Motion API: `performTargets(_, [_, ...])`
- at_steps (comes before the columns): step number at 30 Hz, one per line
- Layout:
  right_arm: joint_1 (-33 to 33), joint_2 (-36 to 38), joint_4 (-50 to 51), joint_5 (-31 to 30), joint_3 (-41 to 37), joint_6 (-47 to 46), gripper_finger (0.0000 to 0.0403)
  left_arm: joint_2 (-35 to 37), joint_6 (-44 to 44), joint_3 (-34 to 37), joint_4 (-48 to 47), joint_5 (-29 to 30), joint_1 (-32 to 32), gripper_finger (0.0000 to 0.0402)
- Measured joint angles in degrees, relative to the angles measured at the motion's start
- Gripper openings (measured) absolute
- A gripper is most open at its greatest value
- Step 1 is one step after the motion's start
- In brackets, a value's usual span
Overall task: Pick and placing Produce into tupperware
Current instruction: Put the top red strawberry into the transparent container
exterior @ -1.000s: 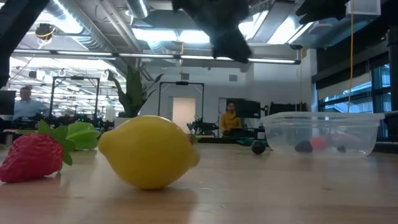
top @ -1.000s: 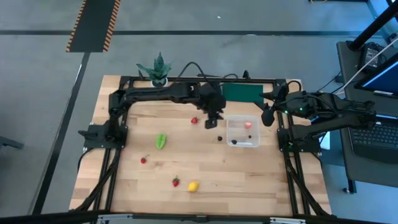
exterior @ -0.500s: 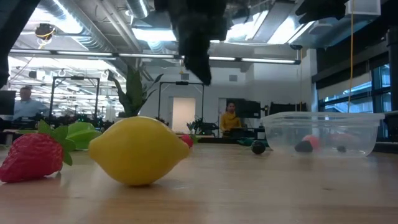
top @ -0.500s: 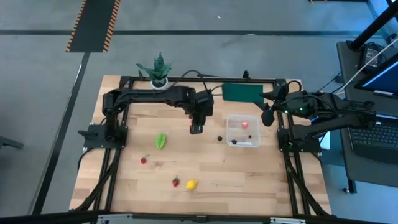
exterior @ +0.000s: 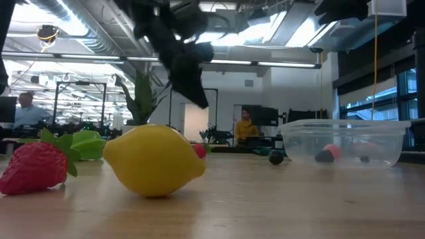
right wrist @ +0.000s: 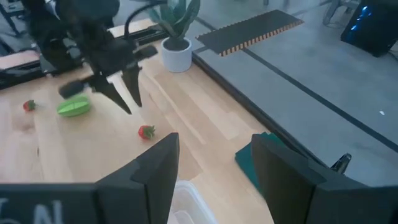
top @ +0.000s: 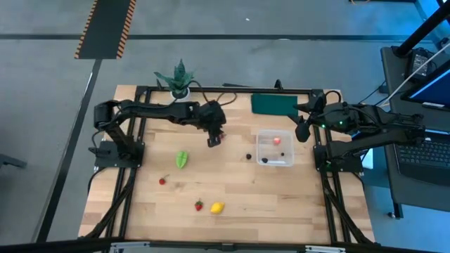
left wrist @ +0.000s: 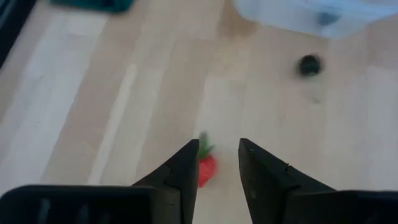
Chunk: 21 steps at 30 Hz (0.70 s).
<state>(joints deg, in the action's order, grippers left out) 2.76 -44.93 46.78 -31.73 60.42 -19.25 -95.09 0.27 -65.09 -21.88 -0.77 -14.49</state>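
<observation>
The clear tupperware (top: 275, 148) stands at the right of the table, with a pink fruit (top: 278, 140) and a dark berry (top: 265, 160) inside. My left gripper (top: 214, 140) hangs above a small red strawberry (left wrist: 207, 169) left of the tupperware. It slants down, its fingertips a narrow gap apart and holding nothing; in the low view it (exterior: 196, 99) is well clear of the table. Another dark berry (top: 249, 156), a green leafy piece (top: 182, 159), a red berry (top: 162, 180), a second strawberry (top: 199, 205) and the lemon (top: 217, 208) lie loose on the wood. My right gripper (top: 301, 133) waits open, raised at the right edge.
A potted plant (top: 179, 79) stands at the far edge, left of a flat dark green rectangle (top: 274, 104). Black frame rails run along the table's left, right and far sides. Bare wood lies between the tupperware and the near edge.
My left gripper has swung from beside the tupperware toward the table's left edge and come down. It now hangs over the strawberry. The produce and the tupperware have stayed where they were.
</observation>
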Motion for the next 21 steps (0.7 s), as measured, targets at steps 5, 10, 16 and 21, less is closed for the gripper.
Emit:
performTargets(5, [-0.02,-0.3,-0.36,-0.17,0.0,0.02,0.0204,0.3,-1.66,4.63,7.36,0.19,-0.63,0.0095])
performTargets(10, [-0.02,-0.46,-0.33,-0.2,0.0,0.02,0.0204,-0.13,1.92,5.72,9.72,1.1,-0.6,0.0087])
performTargets(16, [0.0,-0.46,-0.33,-0.2,0.0,0.02,0.0204,-0.11,2.6,5.7,9.69,3.4,-0.62,0.0076])
performTargets(21, [0.0,-0.44,-0.32,-0.2,0.0,0.02,0.0204,-0.11,3.02,5.7,9.66,3.27,-0.19,0.0068])
